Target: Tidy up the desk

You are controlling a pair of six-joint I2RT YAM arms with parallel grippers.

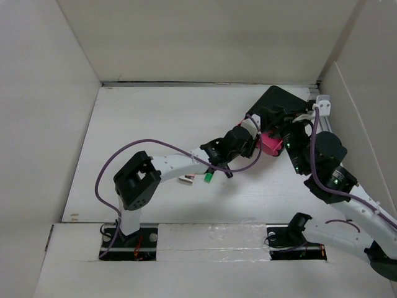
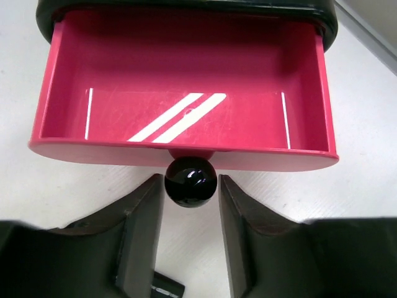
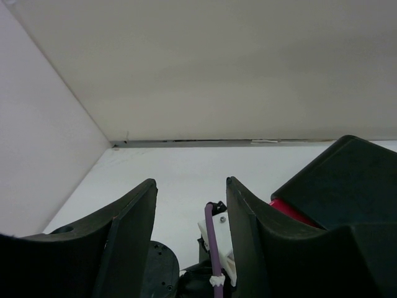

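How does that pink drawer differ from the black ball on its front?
The drawer is pink; the knob is black. The drawer is a wide, open, empty tray; the knob is a small round ball. The knob shines more than the drawer. Shared: they are joined, the knob on the drawer's front, out of the black box.

A black box (image 1: 279,102) sits in the far right corner, close to the white walls (image 1: 205,37). A pink drawer (image 2: 186,152) is pulled out of it, and two slanted white streaks and two thin upright white lines show on the drawer's floor. A round, glossy black knob (image 2: 190,180) sticks out from the middle of the drawer front. Well to the left of the box lies a small green block (image 1: 209,177), with a pale little piece (image 1: 187,180) just beside it. The white bracket (image 1: 323,105) right of the box is part of the right arm's wrist.
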